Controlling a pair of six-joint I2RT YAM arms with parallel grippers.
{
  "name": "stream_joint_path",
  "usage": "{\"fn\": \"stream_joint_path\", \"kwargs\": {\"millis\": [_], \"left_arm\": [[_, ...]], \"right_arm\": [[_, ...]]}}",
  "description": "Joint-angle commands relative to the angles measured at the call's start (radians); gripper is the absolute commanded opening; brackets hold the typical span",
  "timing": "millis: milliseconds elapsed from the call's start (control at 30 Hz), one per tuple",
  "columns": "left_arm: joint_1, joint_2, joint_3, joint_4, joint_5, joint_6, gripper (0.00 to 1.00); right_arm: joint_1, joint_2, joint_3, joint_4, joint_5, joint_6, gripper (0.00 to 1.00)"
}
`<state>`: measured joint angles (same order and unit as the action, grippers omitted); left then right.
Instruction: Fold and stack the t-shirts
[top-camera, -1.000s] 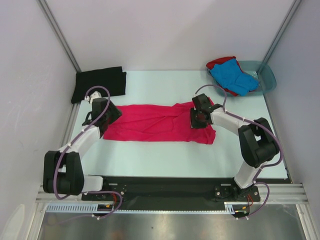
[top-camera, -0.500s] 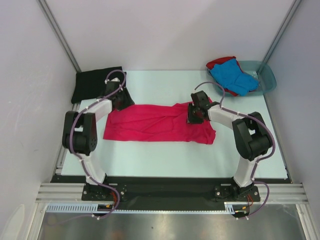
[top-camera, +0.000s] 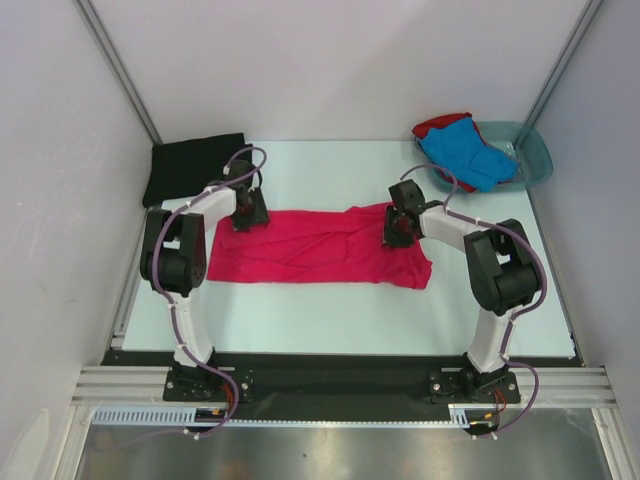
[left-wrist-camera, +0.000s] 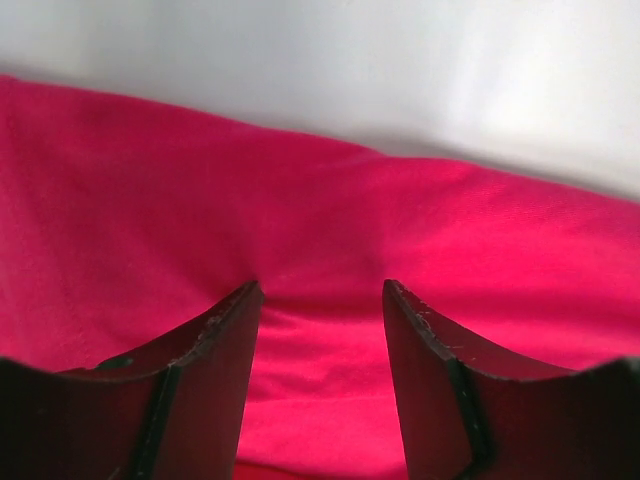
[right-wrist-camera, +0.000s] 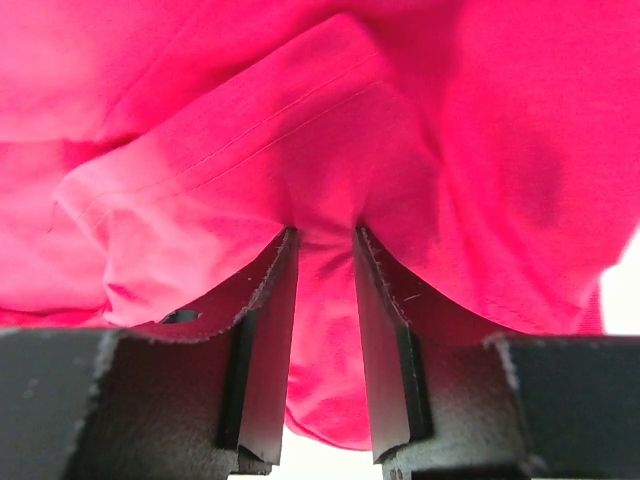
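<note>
Since the magenta-pink t-shirt (top-camera: 310, 248) is thin soft knit, it will likely sag, drape and slide on itself once lifted. It looks light, with no stiffness and nothing fragile. It lies mid-table as a long rumpled band running left to right, with the right end wider and bunched.

Best hold, as I judge it, is a pinch on a doubled edge or hem at each far corner so that all layers rise together. A single-layer pinch could let the lower layer drop and undo the fold.

The right gripper (right-wrist-camera: 325, 240) sits at the band's far right edge. Its jaws are narrow, with pink cloth lying in the open gap between them, so it does not yet have hold of the shirt. The left gripper (left-wrist-camera: 320, 295) is at the far left corner with its jaws apart. Flat fabric shows in the gap and nothing is clamped. I cannot tell whether the tips touch the cloth or sit just above it.

This reads as a fold in progress, with neither side yet gripped.

Further out, the black t-shirt (top-camera: 195, 168) lies folded at the far left corner of the table (top-camera: 330, 315), near the left arm but apart from the pink shirt. The blue t-shirt (top-camera: 465, 155) is heaped on the red t-shirt (top-camera: 440, 124) in the teal basin (top-camera: 541, 152) at the far right. Both are unfolded, so roughly half the job remains.
</note>
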<state>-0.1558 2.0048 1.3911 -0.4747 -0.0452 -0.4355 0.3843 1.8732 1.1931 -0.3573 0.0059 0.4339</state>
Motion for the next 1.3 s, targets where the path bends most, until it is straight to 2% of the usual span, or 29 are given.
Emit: {"fn": "stream_joint_path", "kwargs": {"millis": [0, 167, 300, 633, 833, 1067, 1267], "left_arm": [[-0.005, 0.023, 0.026, -0.162, -0.139, 0.029, 0.59], [-0.005, 0.031, 0.028, -0.215, -0.159, -0.006, 0.59], [-0.01, -0.012, -0.03, -0.235, -0.185, -0.035, 0.58], [-0.034, -0.218, -0.288, -0.186, -0.108, -0.114, 0.58], [-0.094, -0.299, -0.423, -0.156, -0.058, -0.169, 0.56], [-0.185, -0.359, -0.484, -0.163, -0.051, -0.236, 0.55], [-0.29, -0.446, -0.572, -0.137, 0.011, -0.318, 0.56]], "right_arm": [[-0.031, 0.023, 0.019, -0.051, 0.065, -0.003, 0.34], [-0.076, 0.055, 0.046, -0.055, 0.043, -0.023, 0.34], [-0.101, 0.124, 0.141, -0.089, 0.037, -0.041, 0.34], [-0.113, 0.322, 0.396, -0.138, -0.085, -0.04, 0.35], [-0.099, 0.429, 0.532, -0.19, -0.144, -0.07, 0.35], [-0.051, 0.601, 0.824, -0.339, -0.21, -0.147, 0.36], [-0.027, 0.791, 1.2, -0.486, -0.254, -0.172, 0.4]]}}
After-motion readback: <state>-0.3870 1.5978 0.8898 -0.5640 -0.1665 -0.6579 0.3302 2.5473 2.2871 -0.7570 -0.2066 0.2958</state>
